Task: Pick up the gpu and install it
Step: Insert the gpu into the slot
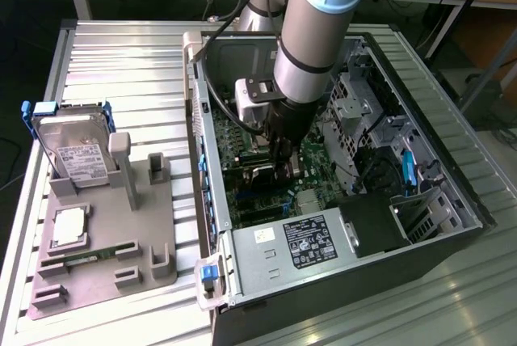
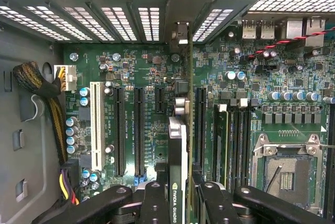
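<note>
Wrist view — gripper clamps gpu over motherboard; exterior view — hard drive outside case.

One gpu, one hard drive

Thin dark gpu, seen edge-on, upright on its long edge. Clamped on both faces by fingers of tool. NVIDIA Quadro lettering along top edge near the grip. Silver metal end pointing toward vented rear wall. Positioned over green motherboard, parallel to black expansion slots. Seating in slot not discernible.
</note>
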Tool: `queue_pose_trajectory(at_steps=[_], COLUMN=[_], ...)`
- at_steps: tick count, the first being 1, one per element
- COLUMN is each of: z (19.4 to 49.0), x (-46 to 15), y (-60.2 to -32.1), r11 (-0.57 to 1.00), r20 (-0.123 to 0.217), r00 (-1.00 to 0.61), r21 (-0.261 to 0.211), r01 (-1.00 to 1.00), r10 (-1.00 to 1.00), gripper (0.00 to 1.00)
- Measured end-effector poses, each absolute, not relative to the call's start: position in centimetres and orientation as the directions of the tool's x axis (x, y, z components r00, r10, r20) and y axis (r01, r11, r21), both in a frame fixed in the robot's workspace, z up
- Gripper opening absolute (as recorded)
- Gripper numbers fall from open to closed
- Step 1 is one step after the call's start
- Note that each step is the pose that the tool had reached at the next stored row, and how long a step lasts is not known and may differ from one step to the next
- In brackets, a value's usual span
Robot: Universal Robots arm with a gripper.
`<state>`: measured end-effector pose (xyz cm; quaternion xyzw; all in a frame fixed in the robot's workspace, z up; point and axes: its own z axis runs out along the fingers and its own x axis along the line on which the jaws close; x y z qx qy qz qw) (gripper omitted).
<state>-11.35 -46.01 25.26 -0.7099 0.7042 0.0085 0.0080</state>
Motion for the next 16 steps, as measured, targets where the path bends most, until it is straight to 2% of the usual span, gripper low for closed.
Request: queue_pose_trajectory(at_steps=[16], z=[24.84], x=[-11.96], y=[-46.00], r11=[-0.009], r20=[-0.023], r00=[0.009], r21=[-0.011], r01=[-1.000], r10=[-1.000], gripper=[0.27])
